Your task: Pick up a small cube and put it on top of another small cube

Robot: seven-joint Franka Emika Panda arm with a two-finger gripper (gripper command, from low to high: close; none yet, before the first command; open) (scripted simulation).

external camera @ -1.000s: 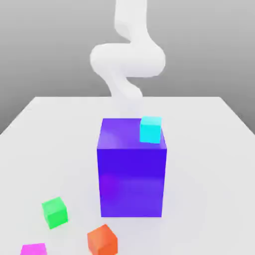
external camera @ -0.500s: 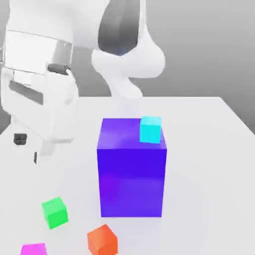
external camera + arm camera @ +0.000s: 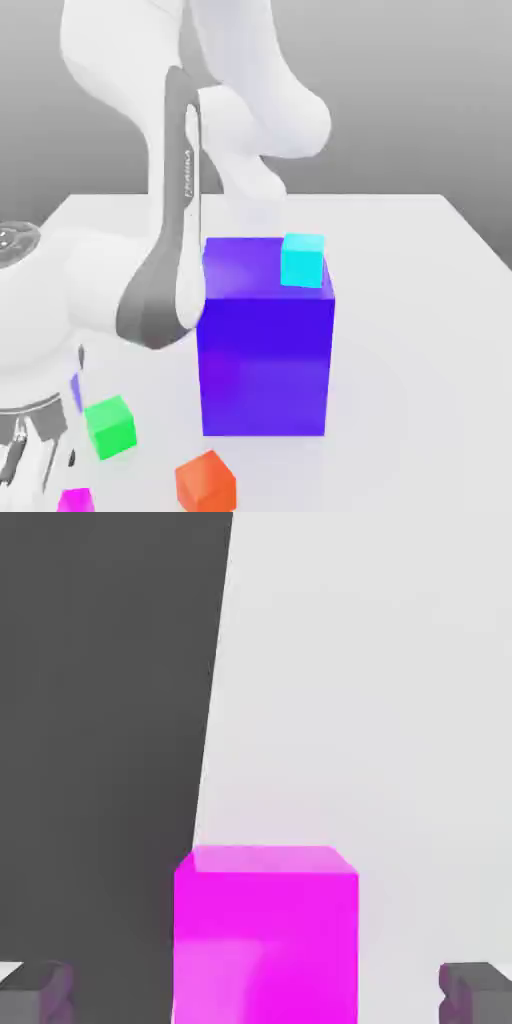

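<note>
A small magenta cube point(image 3: 265, 937) sits on the white table near its dark edge, between my two grey fingertips point(image 3: 36, 992), which stand wide apart on either side without touching it. In the exterior view my gripper point(image 3: 38, 468) is low at the front left corner, open, right over the magenta cube point(image 3: 76, 500), the left part of which the hand hides. A small green cube point(image 3: 110, 427) lies just to the exterior view's right of the hand, and a small orange cube point(image 3: 205, 482) lies further right. A small cyan cube point(image 3: 302, 260) rests on the tall blue block.
The tall blue block point(image 3: 265, 345) stands at the middle of the white table point(image 3: 420, 330), close to the arm's forearm point(image 3: 170, 270). The table's front edge point(image 3: 205, 772) runs beside the magenta cube, with dark floor beyond it.
The arm has swung down from above into the front left corner. Its hand now sits low over the magenta cube. No cube has moved.
</note>
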